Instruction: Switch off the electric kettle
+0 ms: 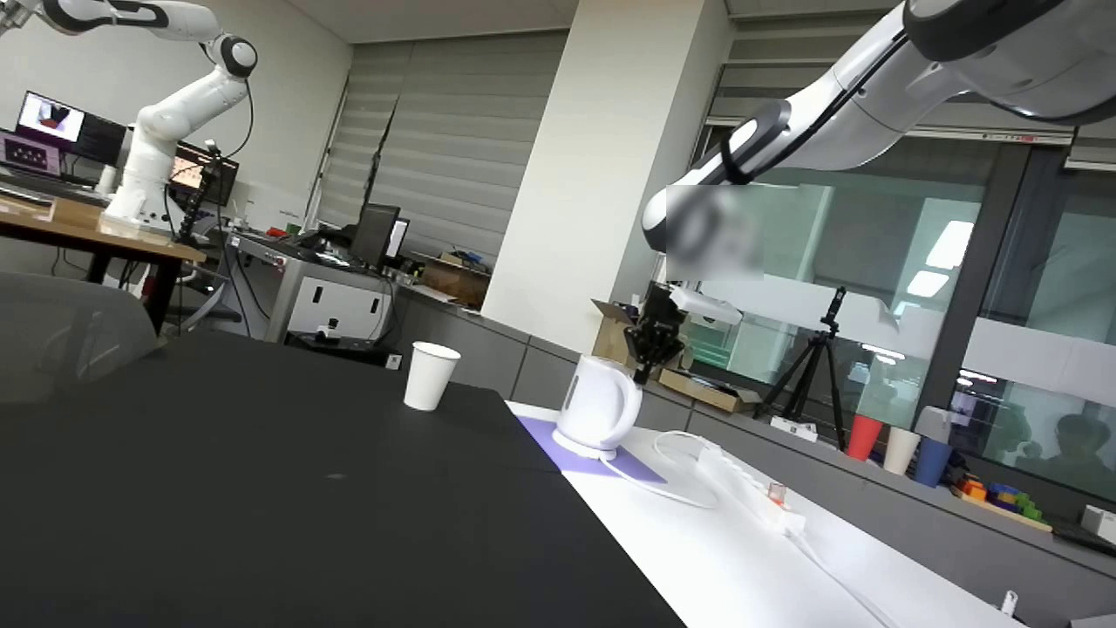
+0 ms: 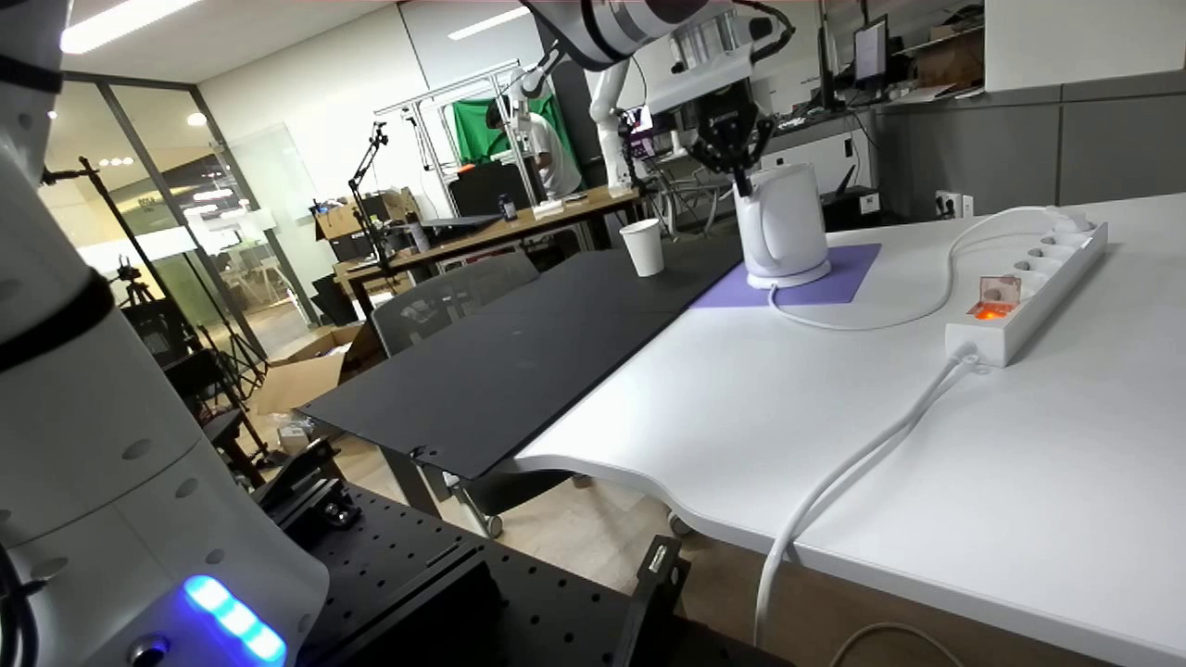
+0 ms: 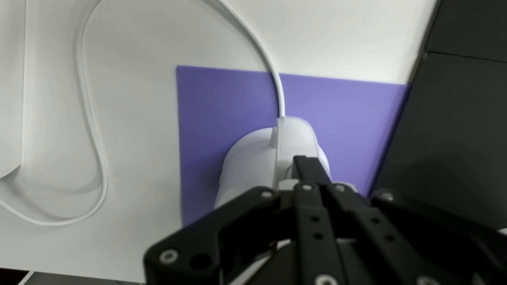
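Grey striped window blinds [image 1: 453, 148] and a broad white pillar [image 1: 593, 174] are seen behind a smooth white table [image 2: 667, 398]. Above this table, the black two-finger gripper [image 2: 742, 185], carried by a white robot arm [image 1: 859, 131], is pointed downward, its fingers [image 3: 307, 170] pressed together. Just beside the fingers, a white, rounded electric kettle [image 2: 799, 218] with a looped side handle [image 1: 629, 406] is stood upright on its round white base [image 2: 789, 277]; the top of the handle is nearest to the gripper, though whether it is touched cannot be told. Under the base, a flat purple sheet [image 3: 222, 95] is spread. On one side of the gripper, this sheet is bordered by a flat black surface [image 2: 491, 371], on which a tapered white paper cup [image 2: 643, 248] is set upright, well apart from the gripper. On the opposite side of the gripper, a long white power strip [image 2: 1038, 308] is laid, linked to the kettle base by a thin white cord [image 2: 866, 328]; its clear-covered switch [image 2: 991, 312] is lit orange. Farthest from the gripper, a second white robot arm [image 1: 161, 122] is mounted on a brown-topped table [image 1: 87, 235].
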Controlling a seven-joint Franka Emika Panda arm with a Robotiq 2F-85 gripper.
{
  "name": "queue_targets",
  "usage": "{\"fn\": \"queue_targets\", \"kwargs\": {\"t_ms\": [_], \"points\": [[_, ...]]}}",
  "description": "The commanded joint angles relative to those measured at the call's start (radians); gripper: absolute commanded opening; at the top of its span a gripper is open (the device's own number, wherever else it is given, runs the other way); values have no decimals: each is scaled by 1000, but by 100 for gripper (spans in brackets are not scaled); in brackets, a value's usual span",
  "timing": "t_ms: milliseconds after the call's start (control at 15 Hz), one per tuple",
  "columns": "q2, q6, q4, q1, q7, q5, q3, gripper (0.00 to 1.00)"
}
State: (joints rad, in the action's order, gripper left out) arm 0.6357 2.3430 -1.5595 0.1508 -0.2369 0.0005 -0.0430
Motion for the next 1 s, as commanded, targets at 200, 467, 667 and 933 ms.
{"fn": "queue_targets", "kwargs": {"t_ms": [200, 467, 667, 933], "points": [[27, -5, 35, 6, 10, -1, 6, 0], [32, -2, 37, 11, 5, 5, 8, 0], [37, -6, 43, 24, -14, 18, 18, 0], [55, -22, 63, 65, -75, 65, 48, 0]]}}
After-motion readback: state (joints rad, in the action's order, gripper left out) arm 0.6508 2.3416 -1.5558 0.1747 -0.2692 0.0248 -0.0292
